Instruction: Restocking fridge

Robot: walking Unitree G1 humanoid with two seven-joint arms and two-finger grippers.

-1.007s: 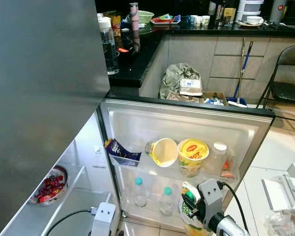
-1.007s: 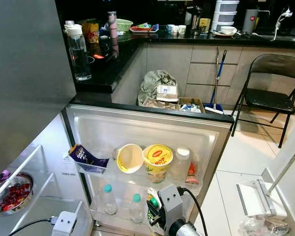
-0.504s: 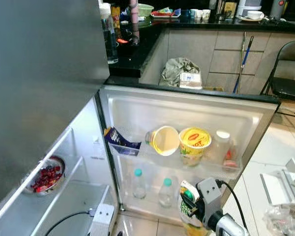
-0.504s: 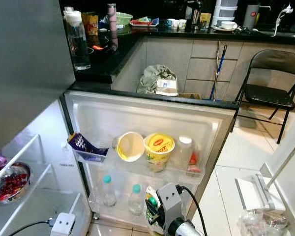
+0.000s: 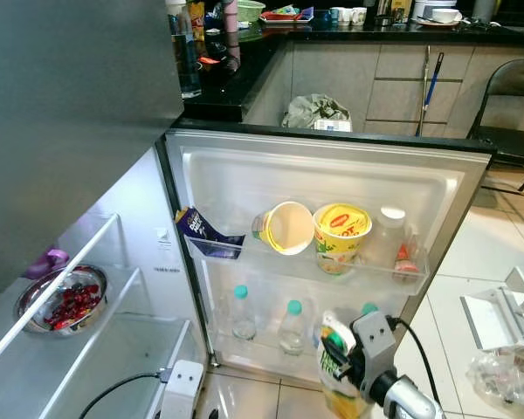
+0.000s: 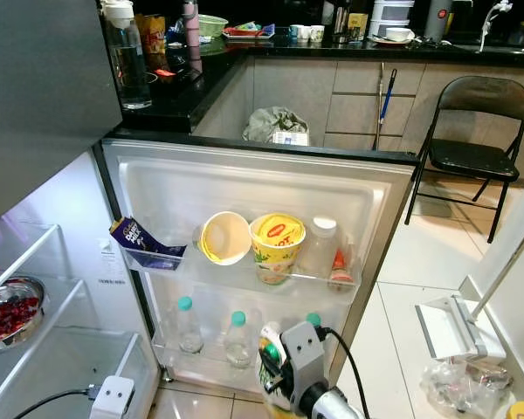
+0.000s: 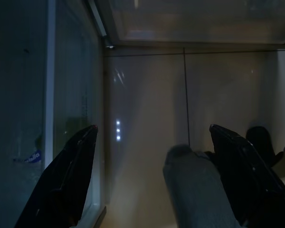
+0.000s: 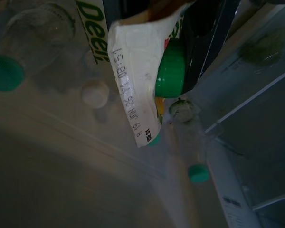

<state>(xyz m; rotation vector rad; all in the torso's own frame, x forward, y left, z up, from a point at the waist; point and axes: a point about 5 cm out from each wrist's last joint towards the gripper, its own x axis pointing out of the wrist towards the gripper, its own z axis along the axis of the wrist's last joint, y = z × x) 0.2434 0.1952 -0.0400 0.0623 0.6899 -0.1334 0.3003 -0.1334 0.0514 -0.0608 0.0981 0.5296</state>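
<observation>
fridge door (image 5: 244, 188), upper rack: cups, jar stocked; lower rack: bottles (image 5: 241, 312) standing. right gripper (image 5: 339, 362) pinching juice carton (image 5: 335, 388) outside lower rack's right end, placing pending.

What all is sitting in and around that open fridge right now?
Grey fridge door: one, swung open, its white shelves facing us.
Purple snack packet: one, upper door shelf, far left.
Cream cup on its side: one, upper shelf, mouth facing out.
Yellow noodle cup: one, upright beside it.
Clear white-capped jar: one, upper shelf, right.
Clear teal-capped bottles: at least two, lower door shelf.
Metal bowl of red berries: one, fridge shelf, left.
Black folding chair: one, by the cabinets.
White green-capped carton: one, held at the lower shelf.
Right gripper: jaws shut on the carton.
Left gripper: jaws apart, above the floor.
</observation>
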